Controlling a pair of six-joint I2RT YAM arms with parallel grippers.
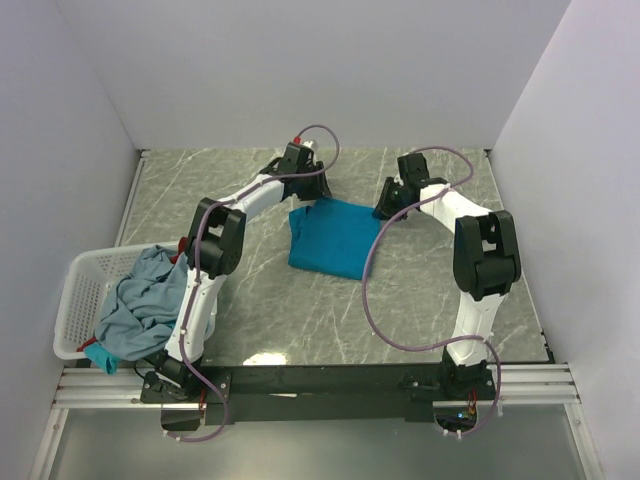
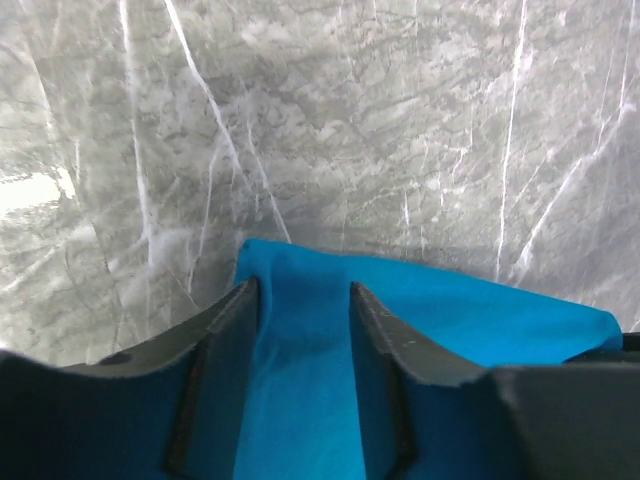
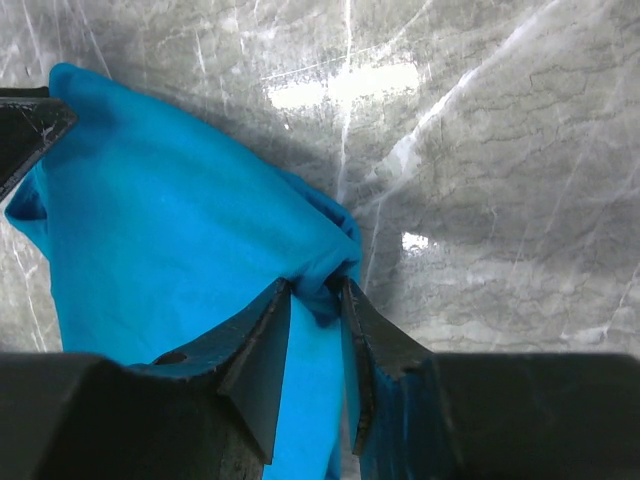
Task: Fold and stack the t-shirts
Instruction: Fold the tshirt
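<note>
A bright teal-blue t-shirt (image 1: 335,238) lies partly folded on the marble table at mid-far. My left gripper (image 1: 308,192) is at its far left corner. In the left wrist view the gripper (image 2: 303,287) is open, its fingers straddling the shirt's edge (image 2: 450,320). My right gripper (image 1: 386,206) is at the far right corner. In the right wrist view it (image 3: 317,285) is partly open around a bunched fold of the shirt (image 3: 170,220). Grey-blue shirts (image 1: 145,298) are heaped in the basket, with a teal piece (image 1: 100,356) hanging over its near edge.
A white plastic lattice basket (image 1: 78,290) stands at the table's left edge beside the left arm. White walls close in the table on the left, the far side and the right. A dark rail (image 1: 320,380) runs along the near edge.
</note>
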